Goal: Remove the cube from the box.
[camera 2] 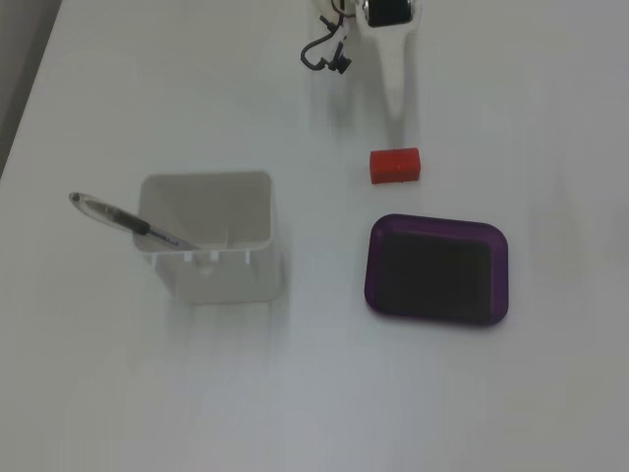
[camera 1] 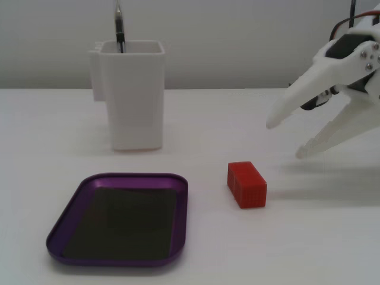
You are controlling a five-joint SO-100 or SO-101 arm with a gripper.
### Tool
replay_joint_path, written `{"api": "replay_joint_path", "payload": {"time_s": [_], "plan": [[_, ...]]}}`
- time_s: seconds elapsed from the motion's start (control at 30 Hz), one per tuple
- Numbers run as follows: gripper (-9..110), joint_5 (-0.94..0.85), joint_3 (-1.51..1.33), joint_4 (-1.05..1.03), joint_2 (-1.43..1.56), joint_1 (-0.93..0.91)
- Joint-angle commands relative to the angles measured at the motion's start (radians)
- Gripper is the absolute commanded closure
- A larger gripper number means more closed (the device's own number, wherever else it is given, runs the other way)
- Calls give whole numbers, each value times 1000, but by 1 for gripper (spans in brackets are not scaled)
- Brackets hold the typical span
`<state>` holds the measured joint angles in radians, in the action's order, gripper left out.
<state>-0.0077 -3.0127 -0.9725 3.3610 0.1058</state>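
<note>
One red cube [camera 1: 247, 184] lies on the white counter [camera 1: 196, 113], outside the box [camera 1: 121, 217] and just to the right of it in the low fixed view, the two apart with a strip of bare counter between them. The box is a shallow purple tray with rounded corners, a low rim and a dark grey flat inside that holds nothing. In the high fixed view the cube [camera 2: 395, 165] sits just beyond the far edge of the box [camera 2: 438, 269], near its left corner, with its long side running left to right.

The gripper [camera 1: 285, 139] hangs above the counter at the right edge of the low view, its white jaws partly open and holding nothing, tips pointing left and slightly down. It is clear of the cube, to the right of it and higher. In the high view the gripper [camera 2: 395, 106] shows as a white finger reaching down from the top edge toward the cube, its tip short of the block and not touching it; a looped black cable [camera 2: 322, 54] hangs beside it.

A tall white square container [camera 1: 130, 94] stands at the far left of the low view, behind the box, with a pen [camera 1: 119, 25] leaning out of its top. In the high view the container [camera 2: 208, 236] is well left of the box, and the pen [camera 2: 126, 221] lies slanted across its left rim
</note>
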Motion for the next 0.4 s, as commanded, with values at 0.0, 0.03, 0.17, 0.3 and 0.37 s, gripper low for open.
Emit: {"api": "replay_joint_path", "payload": {"time_s": [0.0, 0.03, 0.17, 0.3, 0.37], "plan": [[86, 80, -44, -11, 106, -6], [86, 95, -48, -11, 103, -6], [86, 104, -66, -11, 95, -6], [86, 103, -98, -9, 95, -6], [90, 101, -104, -9, 95, -6]]}}
